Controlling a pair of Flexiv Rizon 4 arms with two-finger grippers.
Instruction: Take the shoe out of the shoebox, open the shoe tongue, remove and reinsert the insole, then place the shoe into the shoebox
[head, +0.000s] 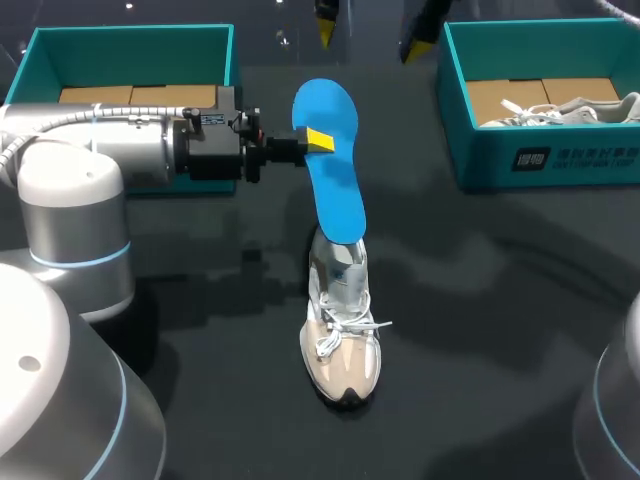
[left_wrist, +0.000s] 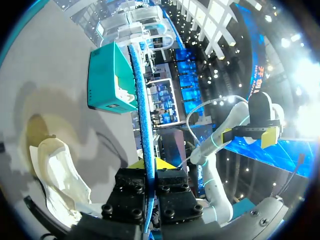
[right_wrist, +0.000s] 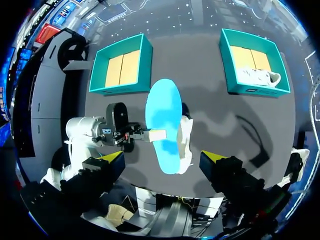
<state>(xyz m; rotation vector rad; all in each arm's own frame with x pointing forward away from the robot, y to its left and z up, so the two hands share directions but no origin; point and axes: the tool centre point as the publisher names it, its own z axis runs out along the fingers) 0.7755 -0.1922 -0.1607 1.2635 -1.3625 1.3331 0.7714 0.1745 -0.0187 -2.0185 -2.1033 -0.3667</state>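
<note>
We work over a dark table (head: 480, 300) with a teal box at each far corner. The left box (head: 130, 32) shows only its cardboard floor. The right box (head: 560, 150) holds a second shoe (head: 560, 112), white and lying on its side.

The shoe (head: 342, 340) is out of its box and stands on its sole in the middle of the table, laces loose. The blue insole (head: 335, 190) is wholly out. It is held about level in the air, well clear of the shoe. We cannot tell from this whether it has just come out or is going back in. Either way, we judge that seating the insole and boxing the shoe are both left to do.

The left gripper (head: 318, 140) is clenched on the insole from its left edge, in the upper half. In the left wrist view the blue strip runs edge-on between the two pressed tips. The right gripper (right_wrist: 164, 159) hangs high over the table, fingers spread wide with nothing between them.

The shoe's long axis runs near to far, toe toward us and heel away. The insole follows much the same line, lying about level above the shoe and leaning a little left, its broad face turned to the head view.
</note>
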